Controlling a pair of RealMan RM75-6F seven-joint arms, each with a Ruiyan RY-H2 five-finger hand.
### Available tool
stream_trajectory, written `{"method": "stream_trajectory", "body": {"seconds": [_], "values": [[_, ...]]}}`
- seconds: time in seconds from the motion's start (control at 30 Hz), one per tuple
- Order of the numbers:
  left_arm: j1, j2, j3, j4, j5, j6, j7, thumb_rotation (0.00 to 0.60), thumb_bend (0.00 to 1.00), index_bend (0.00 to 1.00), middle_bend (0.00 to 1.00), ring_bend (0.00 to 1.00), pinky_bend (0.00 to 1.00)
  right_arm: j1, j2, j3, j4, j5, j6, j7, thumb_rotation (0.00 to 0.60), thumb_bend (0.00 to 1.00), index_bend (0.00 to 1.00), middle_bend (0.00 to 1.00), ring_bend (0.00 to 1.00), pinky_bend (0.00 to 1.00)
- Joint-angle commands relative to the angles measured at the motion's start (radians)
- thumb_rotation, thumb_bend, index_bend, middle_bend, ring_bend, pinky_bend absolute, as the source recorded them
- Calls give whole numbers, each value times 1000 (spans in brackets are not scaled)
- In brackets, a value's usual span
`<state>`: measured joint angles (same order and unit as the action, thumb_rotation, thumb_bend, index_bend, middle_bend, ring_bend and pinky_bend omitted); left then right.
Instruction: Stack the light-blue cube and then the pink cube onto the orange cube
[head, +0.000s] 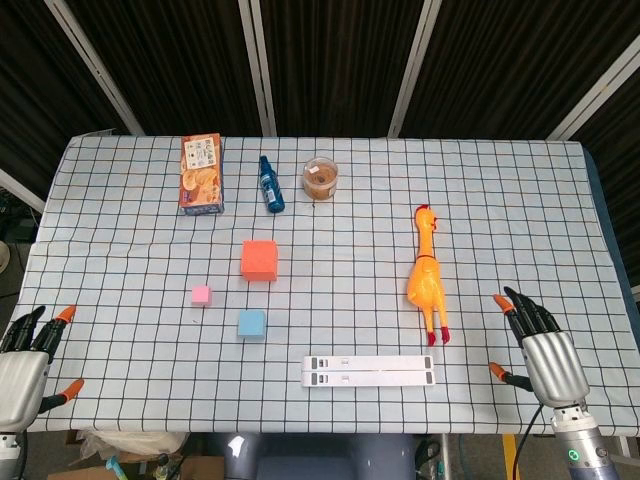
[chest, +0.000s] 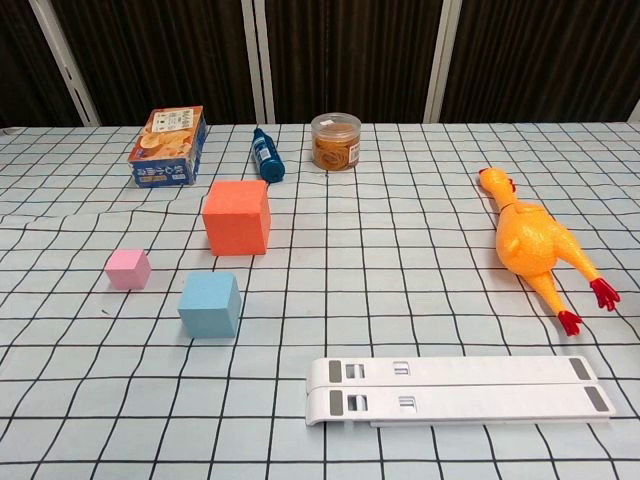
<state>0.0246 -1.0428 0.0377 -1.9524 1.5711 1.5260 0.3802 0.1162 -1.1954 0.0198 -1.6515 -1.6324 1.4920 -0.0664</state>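
The orange cube stands left of the table's middle. In front of it and to its left lies the small pink cube. The light-blue cube sits nearest the front edge of the three. None of the cubes touch. My left hand hovers over the front left corner, fingers apart and holding nothing. My right hand is at the front right, fingers spread and empty. Neither hand shows in the chest view.
A snack box, a blue bottle lying on its side and a round jar line the back. A yellow rubber chicken lies at the right. A white folded stand lies near the front edge.
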Motion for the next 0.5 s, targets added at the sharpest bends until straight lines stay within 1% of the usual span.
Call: {"method": "stream_trajectory", "body": {"seconds": [0.03,0.33,0.5], "values": [[-1,-1,2,-1,0,-2,5,600,206,38,193,46,84,1,-1,-1,1,0,-3,-1,600,160,102,74,123,192],[1,-3,6,-4,16,5,16,600,206,38,194,45,84,2,-3,-3,0,-6,-2,-11,600,161,102,74,123,192],[-5,-8,2,20,44,12,4,600,206,38,195,45,84,-1,-4,-4,2,-2,-1,-12,600,160,102,74,124,192]]}}
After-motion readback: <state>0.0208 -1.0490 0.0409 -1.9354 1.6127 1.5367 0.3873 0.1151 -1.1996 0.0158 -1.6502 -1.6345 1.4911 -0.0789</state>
